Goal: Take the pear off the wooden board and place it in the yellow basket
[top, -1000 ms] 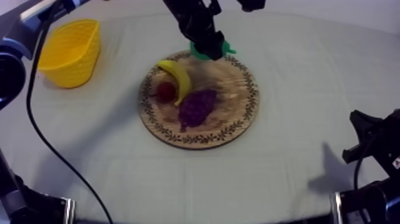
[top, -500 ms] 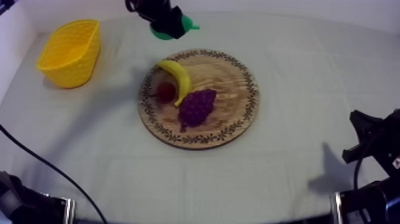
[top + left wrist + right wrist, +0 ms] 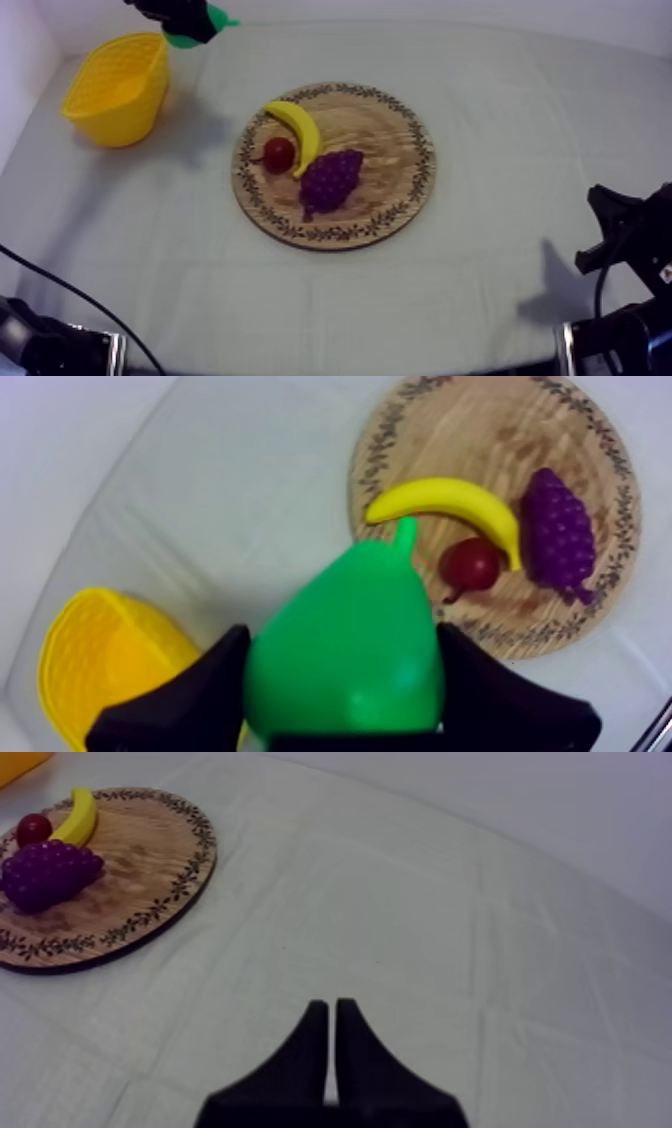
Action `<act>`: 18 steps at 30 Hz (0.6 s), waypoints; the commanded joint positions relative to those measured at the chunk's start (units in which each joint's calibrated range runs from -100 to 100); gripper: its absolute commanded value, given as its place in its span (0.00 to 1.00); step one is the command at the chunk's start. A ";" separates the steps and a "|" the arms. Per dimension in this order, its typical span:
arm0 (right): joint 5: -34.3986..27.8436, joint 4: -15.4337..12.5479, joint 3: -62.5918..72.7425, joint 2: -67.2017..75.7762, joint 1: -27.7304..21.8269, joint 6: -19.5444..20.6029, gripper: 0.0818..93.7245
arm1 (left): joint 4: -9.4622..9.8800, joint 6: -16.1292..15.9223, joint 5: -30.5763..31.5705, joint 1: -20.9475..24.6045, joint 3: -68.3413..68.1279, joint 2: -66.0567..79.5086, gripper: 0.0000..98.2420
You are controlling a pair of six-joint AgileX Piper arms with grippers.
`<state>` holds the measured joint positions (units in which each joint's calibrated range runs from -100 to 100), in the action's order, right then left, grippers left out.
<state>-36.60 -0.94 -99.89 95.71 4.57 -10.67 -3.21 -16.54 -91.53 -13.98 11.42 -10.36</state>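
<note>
Holding pear [image 3: 345, 646] clamped in left fingers [image 3: 170, 706] near basket [image 3: 122, 115] | right fingers [image 3: 310, 1062] together (banana [image 3: 297, 125], grapes [image 3: 330, 178] on board [image 3: 385, 130])

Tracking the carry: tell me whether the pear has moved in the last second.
Yes. In the top view the pear, gripped by the left claw, went left from the far rim of the wooden board to beside the yellow basket.
</note>
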 commanded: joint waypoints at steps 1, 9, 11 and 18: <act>-0.01 -0.01 0.00 0.04 0.03 0.00 0.00 | 0.38 -0.13 0.02 1.88 -0.31 0.48 0.51; -0.01 -0.01 0.00 0.04 0.03 0.00 0.00 | 2.46 -0.76 -0.24 7.72 -2.12 2.28 0.51; -0.01 -0.01 0.00 0.04 0.03 0.00 0.00 | 2.80 -0.90 -0.27 9.19 -2.05 2.49 0.51; -0.01 -0.01 0.00 0.04 0.03 0.00 0.00 | 3.47 -1.52 -1.06 14.16 -0.41 1.96 0.51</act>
<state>-36.60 -0.94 -99.89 95.71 4.57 -10.65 0.00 -17.96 -92.48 -1.11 10.88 -8.27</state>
